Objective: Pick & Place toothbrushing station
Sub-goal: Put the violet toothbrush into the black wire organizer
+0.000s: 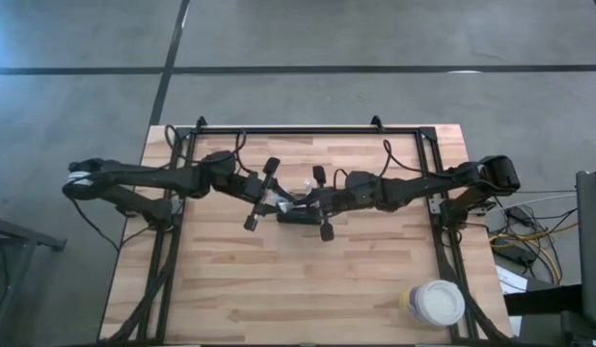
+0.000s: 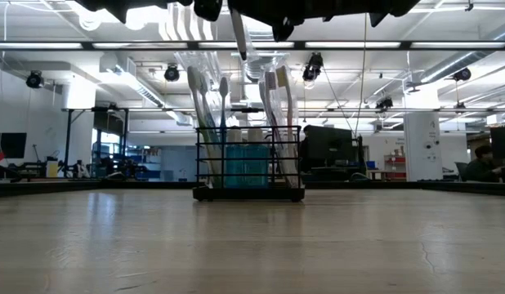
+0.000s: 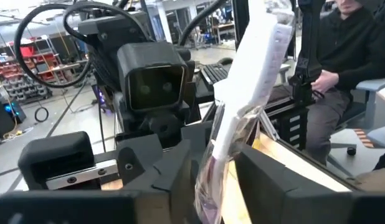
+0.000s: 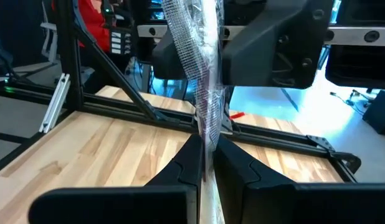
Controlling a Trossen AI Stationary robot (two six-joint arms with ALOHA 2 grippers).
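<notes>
The toothbrushing station (image 2: pixel 249 167), a black wire caddy with several toothbrushes upright in it, rests on its base at the table's middle (image 1: pixel 300 216). Above it, a toothbrush in a clear wrapper (image 3: pixel 251 74) stands nearly upright between both grippers. My left gripper (image 3: pixel 214 180) comes from the table's left and my right gripper (image 4: pixel 208 165) from its right. They meet over the caddy, the right closed on the wrapped toothbrush, the left still open around it. In the low view the toothbrush's lower tip (image 2: pixel 241 39) hangs clear above the caddy's brushes. My left gripper has the wrapped toothbrush's lower stretch (image 3: pixel 211 155) between its two fingers. The fingers reach in level from the table's left and lie across the brush. The brush rises tilted above them, clear of the caddy. My right gripper pinches the wrapper's lower part (image 4: pixel 208 140) between its two fingers, level from the table's right and across the brush. The brush stands almost upright above the fingers, lifted clear.
A round tub with a white lid (image 1: pixel 436 304) stands near the table's front right corner. A black frame (image 1: pixel 308 131) runs along the table's far edge and sides. A seated person (image 3: pixel 342 68) shows beyond the table.
</notes>
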